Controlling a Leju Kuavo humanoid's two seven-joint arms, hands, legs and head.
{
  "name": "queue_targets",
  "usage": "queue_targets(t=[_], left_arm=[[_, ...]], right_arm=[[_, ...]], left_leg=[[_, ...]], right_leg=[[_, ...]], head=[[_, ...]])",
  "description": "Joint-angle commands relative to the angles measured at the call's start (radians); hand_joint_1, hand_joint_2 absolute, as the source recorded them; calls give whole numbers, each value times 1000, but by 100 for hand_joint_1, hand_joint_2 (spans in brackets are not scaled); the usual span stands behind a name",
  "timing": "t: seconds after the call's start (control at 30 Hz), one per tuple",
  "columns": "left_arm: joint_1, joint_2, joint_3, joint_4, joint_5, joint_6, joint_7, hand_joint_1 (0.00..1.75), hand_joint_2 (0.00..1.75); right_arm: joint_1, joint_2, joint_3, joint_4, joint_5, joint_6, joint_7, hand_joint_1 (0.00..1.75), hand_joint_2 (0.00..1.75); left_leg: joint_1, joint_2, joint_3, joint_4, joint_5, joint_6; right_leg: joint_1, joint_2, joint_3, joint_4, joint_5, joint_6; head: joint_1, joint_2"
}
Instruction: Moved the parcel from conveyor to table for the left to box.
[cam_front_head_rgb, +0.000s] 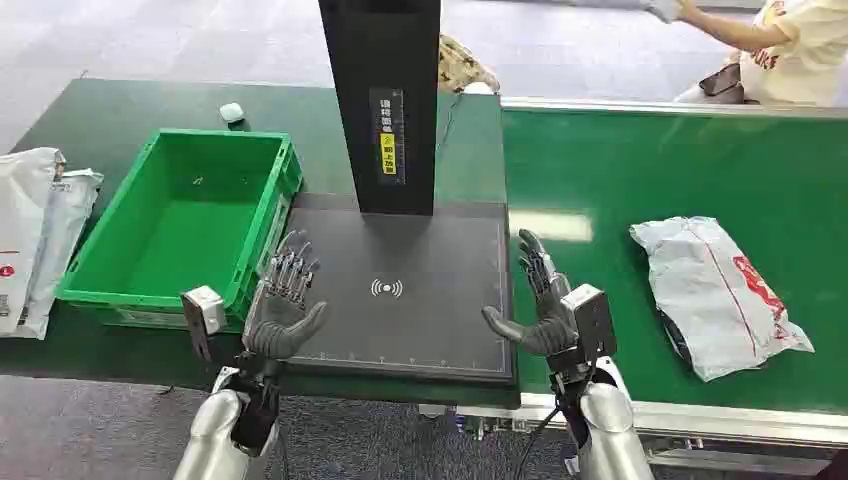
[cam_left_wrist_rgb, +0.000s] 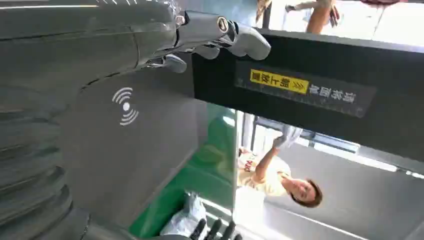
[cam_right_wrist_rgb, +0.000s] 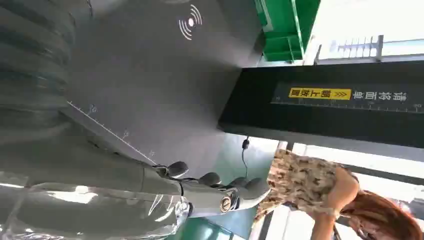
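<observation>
On the belt, at 3 o'clock from the pad: parcel (cam_front_head_rgb: 716, 293), long axis running 11 to 5 o'clock.
Nearer hand: right hand (cam_front_head_rgb: 545, 305), empty, fingers spread.
Left hand (cam_front_head_rgb: 284, 298): also empty, spread.
Writing: post (cam_front_head_rgb: 385, 100) has a yellow label, characters unreadable; parcel's red print unreadable.

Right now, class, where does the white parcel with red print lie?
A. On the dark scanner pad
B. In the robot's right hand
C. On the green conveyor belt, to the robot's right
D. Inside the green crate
C: the white parcel lies flat on the green conveyor belt, apart from the empty right hand.
</observation>
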Motion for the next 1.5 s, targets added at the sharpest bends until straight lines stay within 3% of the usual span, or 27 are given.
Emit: queue_targets(t=[0.03,0.1,0.17,0.33,0.43,0.57,0.7,0.9,1.5], left_arm=[[-29,-2,13,21,43,44,12,0,175],[-26,12,-3,-14,46,29,-29,0,175],[-25,26,-19,-57,-56,126,-64,0,175],[-13,40,-1,-56,38,-8,-38,0,175],[-7,39,2,-57,17,-5,-54,0,175],[11,32,27,-78,-8,-4,-22,0,175],[16,37,35,-89,-20,-34,-29,0,175],[40,41,53,-119,-27,-46,-26,0,175],[40,40,53,-119,-30,-43,-25,0,175]], right_arm=[[15,-1,-28,-8,6,-3,11,0,175],[13,0,-28,-8,6,-4,11,0,175],[15,-2,-27,-16,5,-4,11,0,175],[-14,-18,-18,13,24,-7,15,0,175],[-50,-59,-16,8,246,-194,67,0,175],[-110,-144,-87,27,486,-342,174,0,175],[-202,-280,-87,139,676,-324,212,0,175],[-291,-405,-59,235,654,-265,186,0,175],[-299,-407,-34,243,637,-267,197,0,175]], left_leg=[[0,-1,6,-2,-1,0],[0,-1,4,-1,-1,0],[0,0,3,-1,-1,0],[0,1,5,-2,-1,0],[0,2,3,-1,-1,0],[0,1,5,-2,-1,0],[-1,0,2,0,0,1],[-1,-1,4,0,0,1],[-1,1,4,-1,-1,1]], right_leg=[[1,-2,6,-3,-1,-1],[0,-2,5,-2,-1,-1],[1,0,3,-1,-1,-1],[0,0,5,-2,-1,-1],[0,1,3,-1,0,-1],[0,0,5,-2,0,-1],[-1,0,3,-1,0,0],[-2,-1,5,-2,0,1],[0,1,5,-2,0,0]], head=[[0,0],[0,0],[0,0],[0,0],[0,0],[0,0],[0,0],[0,0],[0,0]])
